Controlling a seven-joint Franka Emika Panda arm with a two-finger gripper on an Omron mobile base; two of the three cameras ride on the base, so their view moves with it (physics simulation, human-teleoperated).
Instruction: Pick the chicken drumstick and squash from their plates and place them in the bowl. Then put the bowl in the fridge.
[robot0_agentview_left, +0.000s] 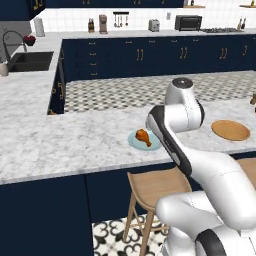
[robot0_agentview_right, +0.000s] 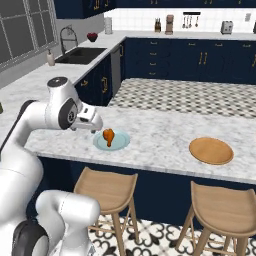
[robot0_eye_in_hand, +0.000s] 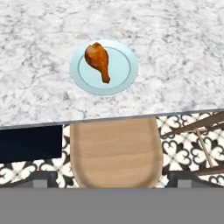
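Observation:
The chicken drumstick (robot0_agentview_left: 143, 136) (robot0_agentview_right: 108, 136) (robot0_eye_in_hand: 98, 60) lies on the pale blue-green plate (robot0_agentview_left: 137, 145) (robot0_agentview_right: 120, 142) (robot0_eye_in_hand: 123, 65) near the front edge of the marble counter. The tan plate (robot0_agentview_left: 230, 130) (robot0_agentview_right: 211, 150) sits bare further right on the same counter. My gripper (robot0_agentview_right: 90, 122) (robot0_eye_in_hand: 112, 178) hangs above the counter's front edge, just in front of the blue plate and well above it. Its fingertips (robot0_eye_in_hand: 42, 177) stand wide apart, open, with nothing between them. The squash, the bowl and the fridge are out of view.
Two wooden stools (robot0_agentview_right: 106, 187) (robot0_agentview_right: 225, 210) stand under the counter's overhang, one directly below my hand (robot0_eye_in_hand: 114, 153). A sink (robot0_agentview_left: 30, 60) is set in the left counter. Dark blue cabinets and small appliances line the back wall.

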